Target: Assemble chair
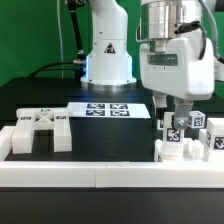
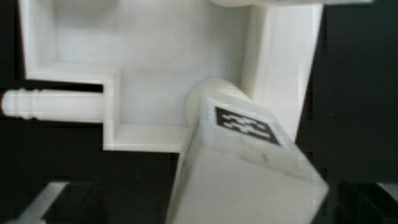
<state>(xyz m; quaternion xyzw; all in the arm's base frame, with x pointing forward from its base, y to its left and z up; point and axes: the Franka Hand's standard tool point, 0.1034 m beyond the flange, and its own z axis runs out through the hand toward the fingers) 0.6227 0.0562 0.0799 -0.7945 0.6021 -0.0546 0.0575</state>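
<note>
Closest to the wrist camera, a white block [image 2: 240,165] with a square tag fills the foreground, its long axis slanting across a notched slab [image 2: 169,60] of the chair beneath it; a round peg [image 2: 50,103] sticks out of that slab's side; in the exterior view the gripper [image 1: 178,116] hangs low over a cluster of tagged chair parts [image 1: 185,140] on that view's right, just behind the border rail [image 1: 110,175]; its fingertips stand wide apart and do not clamp the block; another chair piece [image 1: 40,130] lies well apart on the exterior view's left, the marker board [image 1: 110,108] behind and between; by my judgement the coming move turns on the block lying straight under the tool, tilted rather than upright.
</note>
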